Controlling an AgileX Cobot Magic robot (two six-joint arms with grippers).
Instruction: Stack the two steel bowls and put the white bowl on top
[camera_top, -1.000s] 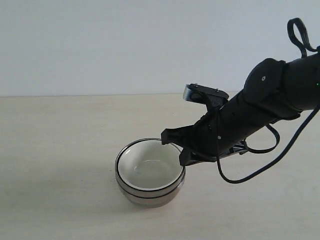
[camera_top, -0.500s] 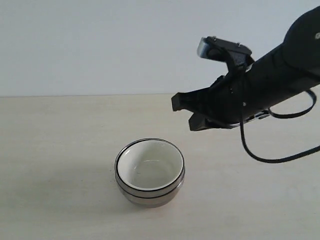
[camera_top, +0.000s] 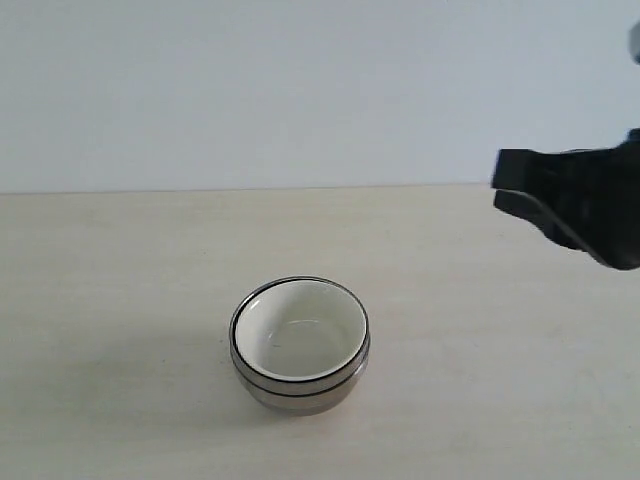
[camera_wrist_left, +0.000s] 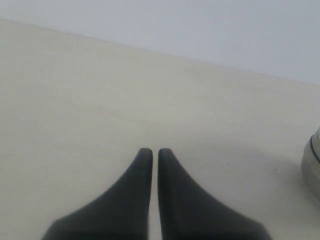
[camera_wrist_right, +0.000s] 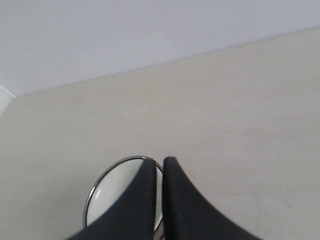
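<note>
In the exterior view we see the two shiny round stainless steel bowls nested one inside the other. They stand upright on the pale beige table, in the lower centre of the frame. A thin dark line around the side marks where the two steel bowls meet. The small cream-white ceramic bowl sits inside the upper steel one, with its rim about level with the steel rim. A plain pale grey wall fills the upper part of the frame.

The black right gripper hangs in the air at the right edge of the frame, higher than the stack and well apart from it. Its tips point towards the left, and most of its arm is cut off by the frame. In the right wrist view its two black fingers lie together with only a hairline slit between them and grip nothing. Beyond them we make out the white bowl inside the steel rim.

The black left gripper appears only in the left wrist view. Its jaws are together too, with nothing between them. It is over the table, near the steel bowls, of which just a sliver of the side shows.
</note>
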